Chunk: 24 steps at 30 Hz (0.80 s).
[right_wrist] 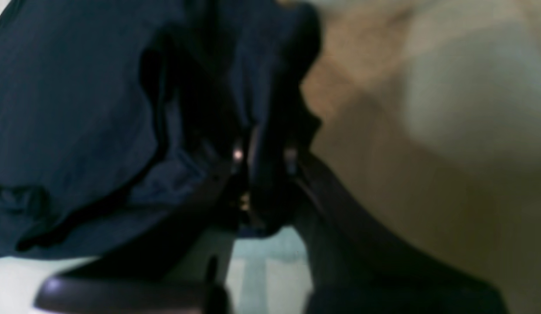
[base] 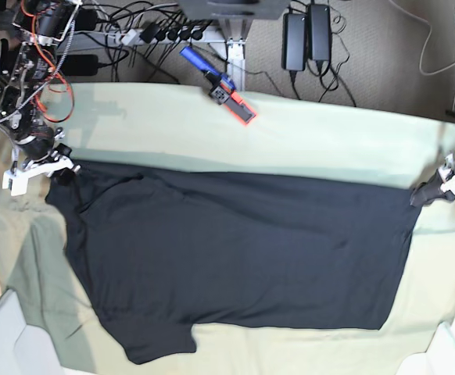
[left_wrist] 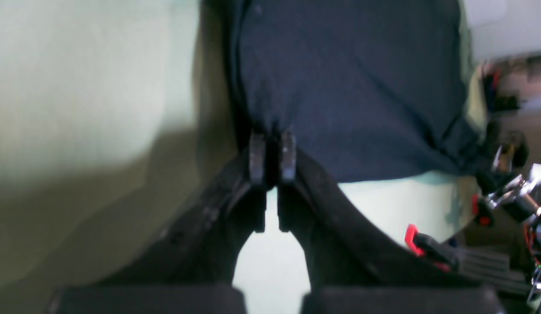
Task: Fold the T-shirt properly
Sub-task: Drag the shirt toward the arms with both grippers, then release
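left pincer [left_wrist: 272, 157]: clenched on near-edge corner of black short-sleeved cloth T-shirt [base: 243, 250]
right pincer [right_wrist: 265, 161]: clenched on bunched opposite corner
shirt: spread across pale green cloth sheet [base: 290, 133], between both arms
step: probably pulling shirt flat
next: likely needs a little more pull, then release, edge kept taut

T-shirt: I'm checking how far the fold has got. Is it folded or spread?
Mostly spread: in the base view the T-shirt lies broad and open, its top edge stretched between both claws.
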Motion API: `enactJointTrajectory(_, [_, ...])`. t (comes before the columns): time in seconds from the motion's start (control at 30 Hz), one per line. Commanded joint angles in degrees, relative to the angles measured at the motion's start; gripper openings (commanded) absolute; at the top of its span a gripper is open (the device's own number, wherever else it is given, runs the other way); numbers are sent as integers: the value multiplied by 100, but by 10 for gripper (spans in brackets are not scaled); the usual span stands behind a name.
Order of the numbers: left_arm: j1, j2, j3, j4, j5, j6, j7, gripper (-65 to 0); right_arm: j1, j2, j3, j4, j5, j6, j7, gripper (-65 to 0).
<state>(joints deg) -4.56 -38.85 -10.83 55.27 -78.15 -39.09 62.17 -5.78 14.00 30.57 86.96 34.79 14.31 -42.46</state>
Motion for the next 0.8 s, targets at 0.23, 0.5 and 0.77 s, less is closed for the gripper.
enactJointTrajectory(0.23, [957,-278,-59,1014,-476,-91,201,-650,-876,332,262,647,24,310,61,-650])
enactJointTrajectory(0.5, [1578,-275,-645,1419,-527,-91,297,-650,-1558,367,466,868,170,332,35,-650])
enactJointTrajectory(0.77, [2247,-275,-1220,2017,-632,-91,363,-650,-1790,442,802,872,363,413,-55,-650])
